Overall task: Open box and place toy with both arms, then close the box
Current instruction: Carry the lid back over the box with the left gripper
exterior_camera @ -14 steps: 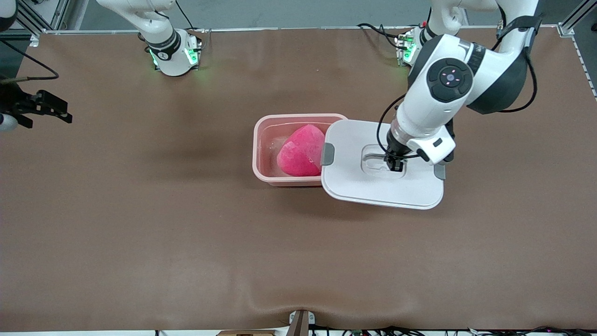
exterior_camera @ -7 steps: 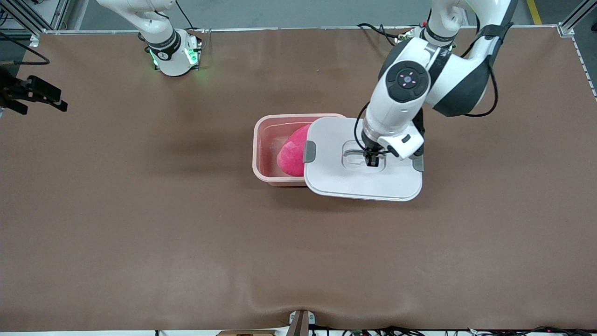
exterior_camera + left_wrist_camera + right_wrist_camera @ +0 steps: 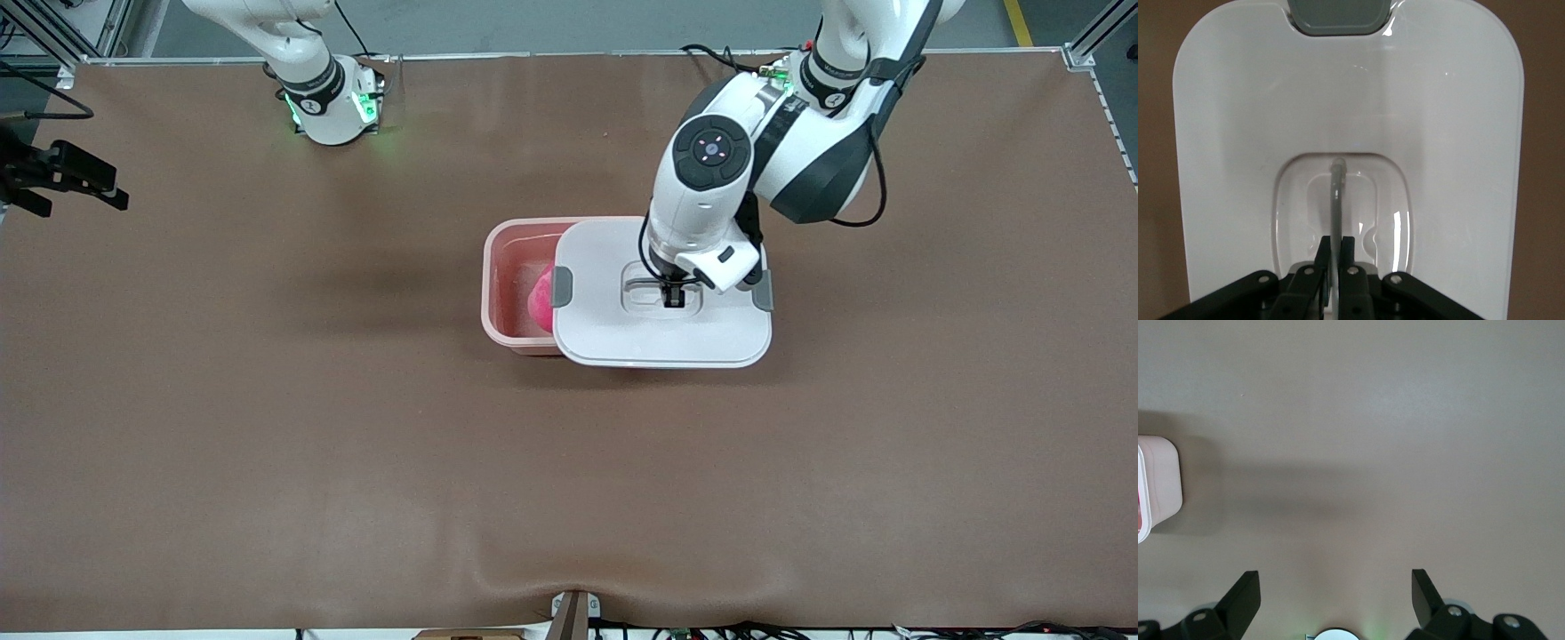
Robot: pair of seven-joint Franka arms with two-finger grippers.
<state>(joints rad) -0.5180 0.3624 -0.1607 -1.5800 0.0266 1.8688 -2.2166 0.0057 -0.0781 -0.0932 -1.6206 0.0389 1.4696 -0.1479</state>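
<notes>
Box sits mid-table, pink tub w/ its open end toward the right arm's end of the table. Toy is inside it, only a small hot-pink bit showing past the lid edge.

Lid is white, held roughly level over the tub, covering most of it but offset toward the left arm's end, so the tub's end nearest the right arm is uncovered. Can't tell if the lid touches the rim. Grey clips: one over the toy, one at the lid's other end; the left wrist view shows one clip at the lid's edge.

Left gripper is down in the lid's recessed top, fingers pinched nearly together on the thin grey handle bar, which stands up out of the recess. Left arm reaches in from its base, wrist over the lid's middle.

Right gripper is off at the right arm's end of the table, at the view's edge, over bare tabletop, well apart from the box. Fingers spread wide w/ nothing between them; arm waits. Its wrist view catches a corner of the tub and brown table
</notes>
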